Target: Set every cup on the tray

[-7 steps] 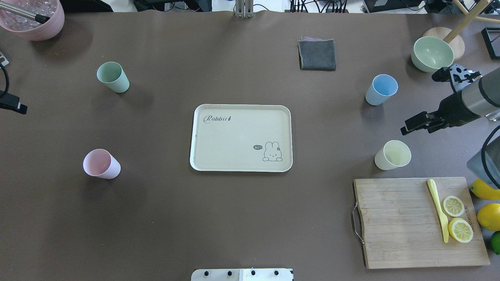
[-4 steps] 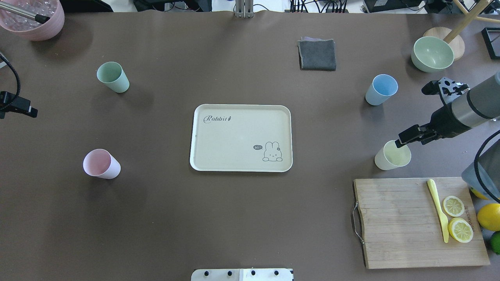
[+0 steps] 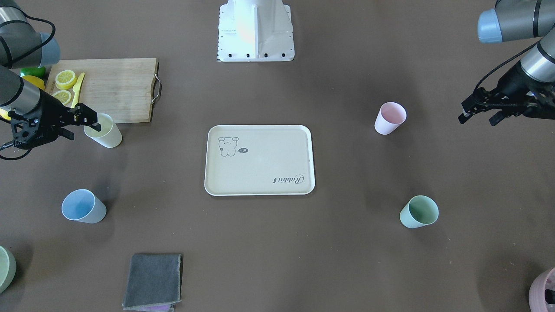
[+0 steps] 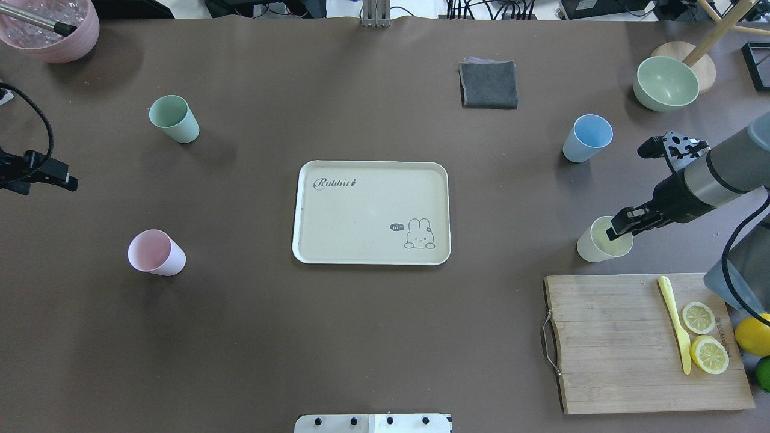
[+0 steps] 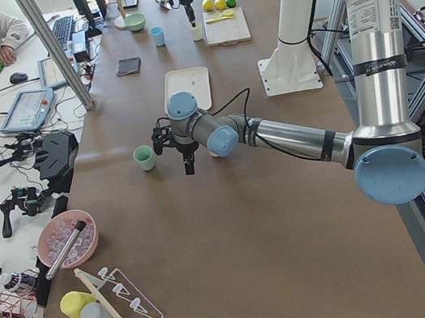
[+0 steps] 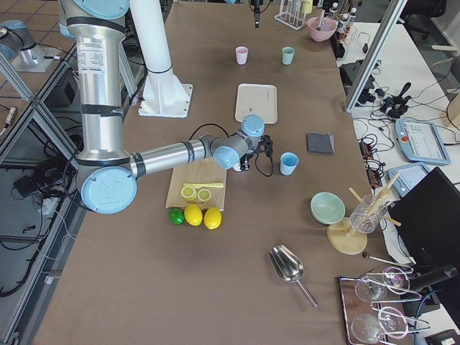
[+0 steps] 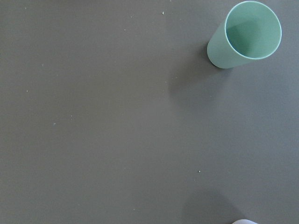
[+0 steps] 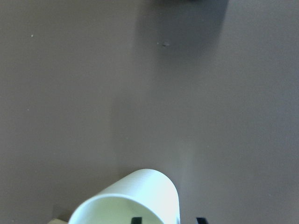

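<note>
Swinging in from the edge, the right pincer (image 4: 619,232) has dropped from the open surface between two cups onto the pale yellow cup (image 4: 592,249), while the left pincer (image 4: 67,180) has slid a little inward on its own side.

Nearest the robot on the right lies the wooden cutting board (image 4: 625,355) with its lemon slices (image 4: 704,337) and yellow knife (image 4: 677,325), none of it part of the job. Just beyond it stands the pale yellow cup, upright and mouth up. The right pincer is spread. The wrist view shows one fingertip (image 8: 136,220) inside the cup and the other outside its wall. Straddling the wall looks like the sensible grip for a smooth, handleless tumbler, though nothing is pinched yet.

Level with it on the left stands the pink cup (image 4: 157,254), untouched. The left pincer hangs above bare surface between that cup and the mint green cup (image 4: 174,119). It looks spread in the front view and holds nothing.

The tray (image 4: 361,207) sits in the middle of the surface, within both arms' reach I judge, and carries no cup so far.

Farther out stand the light blue cup (image 4: 586,139) on the right and the mint green one on the left, both upright. Two cups per side suggests each arm serves its own half. Farthest lie the grey cloth (image 4: 488,85) and the pale green bowl (image 4: 665,83).
</note>
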Available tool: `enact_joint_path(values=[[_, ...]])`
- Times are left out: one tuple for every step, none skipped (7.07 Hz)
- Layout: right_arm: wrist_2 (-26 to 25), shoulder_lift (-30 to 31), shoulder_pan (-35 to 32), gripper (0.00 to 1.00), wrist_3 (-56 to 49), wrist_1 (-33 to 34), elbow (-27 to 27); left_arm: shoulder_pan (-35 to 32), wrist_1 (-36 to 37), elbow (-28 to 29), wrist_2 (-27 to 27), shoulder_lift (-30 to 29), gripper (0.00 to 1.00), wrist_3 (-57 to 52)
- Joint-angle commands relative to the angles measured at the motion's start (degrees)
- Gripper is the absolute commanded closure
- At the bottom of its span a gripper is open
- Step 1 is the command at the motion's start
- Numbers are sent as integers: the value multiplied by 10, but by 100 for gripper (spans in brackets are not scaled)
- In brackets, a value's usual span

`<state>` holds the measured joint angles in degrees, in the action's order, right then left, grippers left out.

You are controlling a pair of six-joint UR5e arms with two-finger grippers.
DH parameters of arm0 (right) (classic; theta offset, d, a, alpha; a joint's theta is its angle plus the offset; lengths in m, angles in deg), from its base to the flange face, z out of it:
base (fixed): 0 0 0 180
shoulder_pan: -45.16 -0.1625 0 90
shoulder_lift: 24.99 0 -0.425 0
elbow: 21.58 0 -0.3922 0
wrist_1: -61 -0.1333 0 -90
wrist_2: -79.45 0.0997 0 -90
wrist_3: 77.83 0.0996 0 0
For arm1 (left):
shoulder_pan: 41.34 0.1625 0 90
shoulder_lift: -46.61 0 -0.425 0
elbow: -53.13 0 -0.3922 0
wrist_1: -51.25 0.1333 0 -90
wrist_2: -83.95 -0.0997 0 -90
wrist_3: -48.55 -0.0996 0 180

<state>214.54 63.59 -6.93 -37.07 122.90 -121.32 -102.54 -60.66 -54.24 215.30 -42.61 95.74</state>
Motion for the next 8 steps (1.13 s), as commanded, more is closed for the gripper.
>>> enact_joint_path(values=[[0,-56,5,100,39,22,0,65,-1,-5,-28,-7,12,40],[-3,-100,12,100,69,51,-1,90,-1,-6,-30,-7,14,41],[-4,-130,26,100,99,59,1,112,-1,-8,-42,-7,15,41],[-18,-160,48,100,140,59,5,124,-1,-8,-43,-6,20,41],[-36,-198,70,100,169,71,18,143,-1,-8,-50,-7,22,42],[-57,-236,93,100,199,82,32,165,-1,-7,-70,-9,35,60],[-82,-253,115,100,218,83,38,188,-1,-2,-78,-28,66,93],[-84,-265,128,100,238,82,43,189,-1,-3,-81,-30,100,95]])
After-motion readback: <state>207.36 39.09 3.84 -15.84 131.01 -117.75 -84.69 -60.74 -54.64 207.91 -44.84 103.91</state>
